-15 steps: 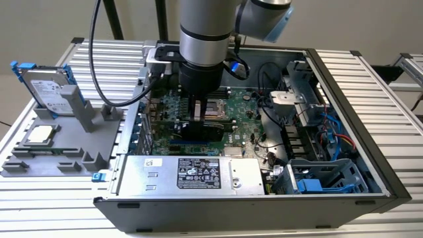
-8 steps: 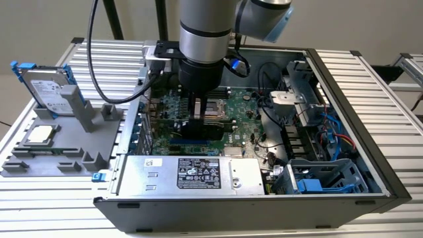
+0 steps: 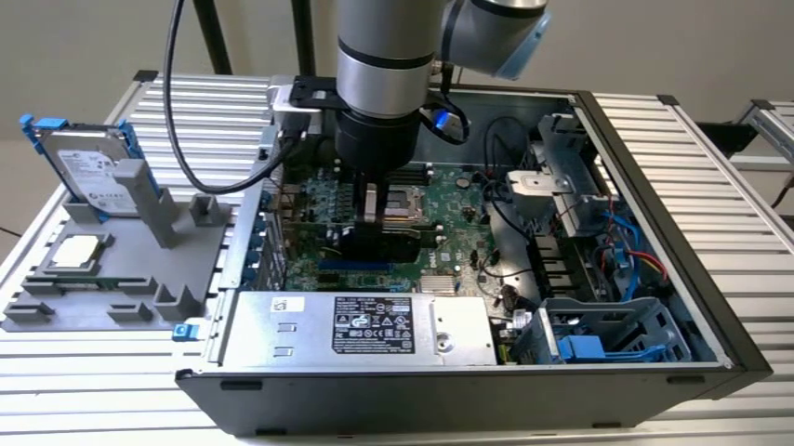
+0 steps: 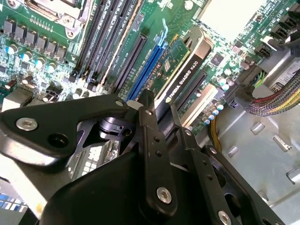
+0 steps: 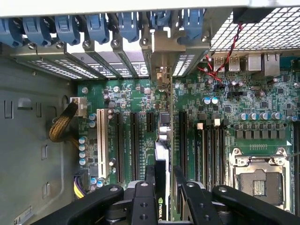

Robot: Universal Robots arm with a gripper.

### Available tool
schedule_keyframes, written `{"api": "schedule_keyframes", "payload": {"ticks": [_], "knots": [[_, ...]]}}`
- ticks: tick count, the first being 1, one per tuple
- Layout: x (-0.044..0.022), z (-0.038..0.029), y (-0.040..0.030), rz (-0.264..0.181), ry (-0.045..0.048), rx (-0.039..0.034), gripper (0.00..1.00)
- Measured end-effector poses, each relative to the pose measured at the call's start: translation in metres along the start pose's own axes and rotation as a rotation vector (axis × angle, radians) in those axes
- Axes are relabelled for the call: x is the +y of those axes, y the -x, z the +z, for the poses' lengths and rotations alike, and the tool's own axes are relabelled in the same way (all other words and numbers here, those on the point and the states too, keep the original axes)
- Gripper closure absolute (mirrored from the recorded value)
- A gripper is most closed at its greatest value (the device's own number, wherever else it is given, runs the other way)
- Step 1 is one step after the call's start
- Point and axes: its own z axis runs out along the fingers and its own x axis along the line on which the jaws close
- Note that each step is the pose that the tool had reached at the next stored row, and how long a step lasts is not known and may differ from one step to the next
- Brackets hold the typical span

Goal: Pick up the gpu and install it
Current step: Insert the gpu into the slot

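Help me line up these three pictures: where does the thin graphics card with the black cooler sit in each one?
Exterior view: the thin black-faced gpu stands on edge below the arm, over the green motherboard.
Second wrist view: gpu above the black hand, beside blue slots.
First wrist view: gpu edge-on between the fingers.
Shared landmark: the silver processor socket.

You're looking at a matt black pincer (image 4: 161, 110), the gpu (image 4: 180, 70) with its glossy green board, and a ribbed bare-metal bench (image 3: 694, 149).

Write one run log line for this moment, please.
gripper: shut on gpu | gpu: upright, over motherboard slots, inside open case | seating: cannot tell
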Motion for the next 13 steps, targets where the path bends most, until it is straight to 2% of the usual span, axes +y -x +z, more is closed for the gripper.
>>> {"api": "schedule_keyframes", "payload": {"ticks": [13], "knots": [[0.0028,0.0019,0.0015,-0.008,0.0003,0.0007,1.0]]}}
